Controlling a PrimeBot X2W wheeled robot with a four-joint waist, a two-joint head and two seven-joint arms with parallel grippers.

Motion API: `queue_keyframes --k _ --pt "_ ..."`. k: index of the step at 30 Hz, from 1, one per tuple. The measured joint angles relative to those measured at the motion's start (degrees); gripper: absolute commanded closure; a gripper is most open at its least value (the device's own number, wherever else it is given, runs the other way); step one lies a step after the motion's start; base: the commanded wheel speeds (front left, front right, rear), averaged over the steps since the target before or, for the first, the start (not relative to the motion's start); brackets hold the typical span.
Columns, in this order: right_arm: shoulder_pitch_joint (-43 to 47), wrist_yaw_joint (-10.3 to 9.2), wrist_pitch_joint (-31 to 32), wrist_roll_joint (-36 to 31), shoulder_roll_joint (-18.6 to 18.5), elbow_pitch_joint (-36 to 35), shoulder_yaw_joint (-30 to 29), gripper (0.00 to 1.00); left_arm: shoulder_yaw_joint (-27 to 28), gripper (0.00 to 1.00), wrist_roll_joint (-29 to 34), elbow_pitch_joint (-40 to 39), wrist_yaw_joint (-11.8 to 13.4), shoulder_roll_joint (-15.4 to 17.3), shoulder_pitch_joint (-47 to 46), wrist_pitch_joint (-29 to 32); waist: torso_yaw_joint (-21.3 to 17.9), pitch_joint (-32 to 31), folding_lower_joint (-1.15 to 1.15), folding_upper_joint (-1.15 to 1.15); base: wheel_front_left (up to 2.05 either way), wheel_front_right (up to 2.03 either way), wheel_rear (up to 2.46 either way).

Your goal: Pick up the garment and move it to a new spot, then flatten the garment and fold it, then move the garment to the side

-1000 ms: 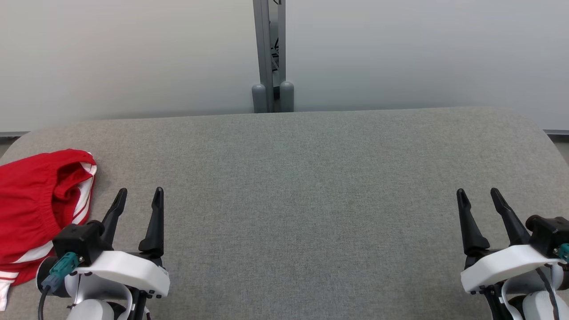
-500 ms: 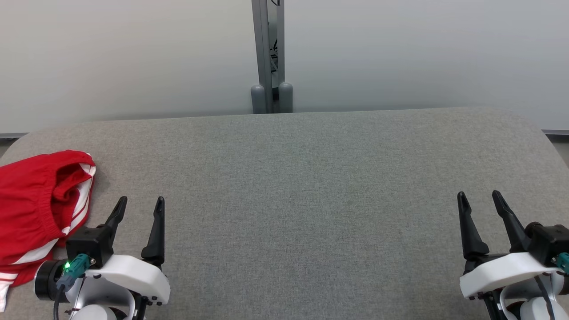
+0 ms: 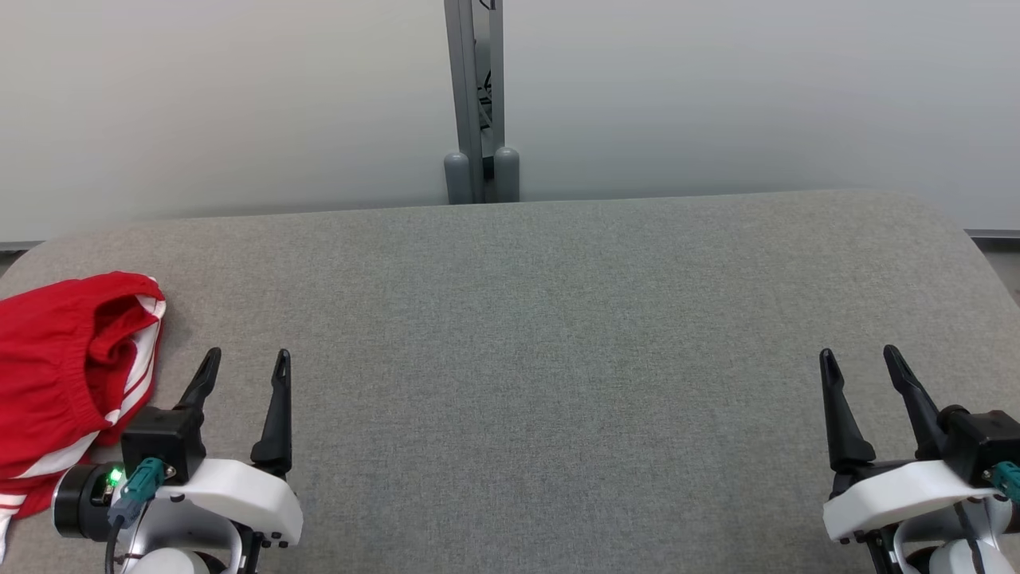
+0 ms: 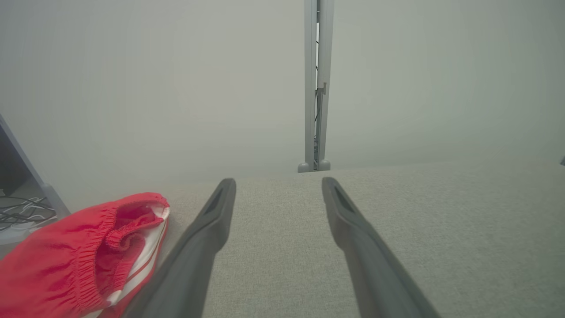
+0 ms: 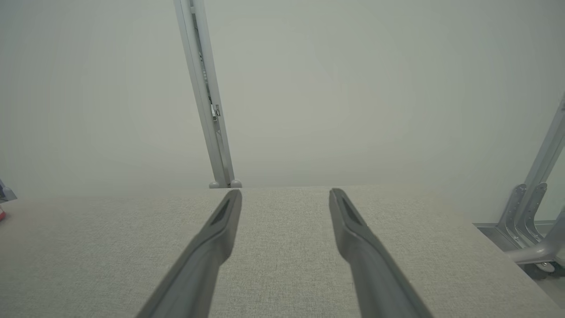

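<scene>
The red shorts (image 3: 56,375) with white side stripes lie crumpled at the left edge of the grey padded table (image 3: 518,335), just left of the left gripper (image 3: 247,355), whose fingers do not touch them. That gripper and the right gripper (image 3: 858,352) at near right both have their fingers spread and hold nothing.

The garment (image 3: 56,367) is red with white stripes, lying on a grey woven table (image 3: 542,343).
</scene>
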Motion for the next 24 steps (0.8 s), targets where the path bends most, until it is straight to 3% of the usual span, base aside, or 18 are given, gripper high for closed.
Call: queue_keyframes --k 11,24 --pt "0.7 0.01 -0.7 -3.0 0.3 -0.7 -0.9 0.00 0.2 0.00 2.6 -0.6 1.0 0.0 0.0 0.2 0.2 0.1 0.00 0.00 0.00 0.00 0.00" --pt "0.6 0.09 -1.2 -2.8 0.6 0.3 -1.3 0.00 0.2 0.00 1.2 -0.1 1.1 -0.1 0.0 0.5 0.1 0.3 0.00 0.00 0.00 0.00 0.00"
